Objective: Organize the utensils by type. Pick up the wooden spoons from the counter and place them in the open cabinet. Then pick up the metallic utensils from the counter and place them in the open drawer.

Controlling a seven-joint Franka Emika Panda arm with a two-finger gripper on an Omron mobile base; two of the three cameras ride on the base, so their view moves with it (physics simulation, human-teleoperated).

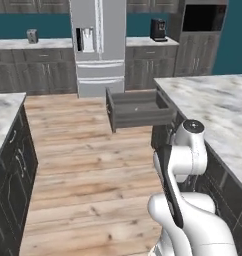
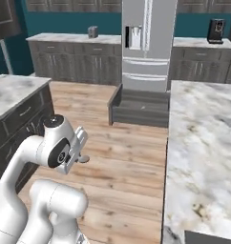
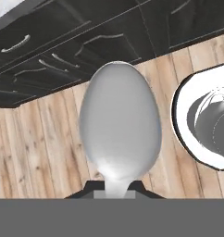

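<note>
1. Your hand (image 3: pixel 115 194) is pinched shut on the neck of the metal spoon (image 3: pixel 119 125), whose grey bowl sticks out ahead of the fingertips in the hand view.
2. Below the spoon in that view you see wooden floor (image 3: pixel 35 143) and dark floor cabinets (image 3: pixel 63 41), so the spoon is in the air, off the table.
3. In the base views the arm is folded close to the base, near the table (image 1: pixel 218 110) on the right; the spoon's bowl seems to show just beside the wrist (image 2: pixel 79 143) in the right base view, though it is small there.
4. Further on, the open drawer (image 1: pixel 138 107) juts left from the far end of that table, its box facing up.
5. Judgement: you are on the metal-utensil step, carrying the spoon to the drawer.
6. Next, you would need to reach forward, bring the hand over the drawer box inside its walls, lower it, and only then spread the fingers. Releasing early would drop the spoon on the floor.
7. Far back stand the fridge (image 1: pixel 98 45) and wall cabinets.
</note>
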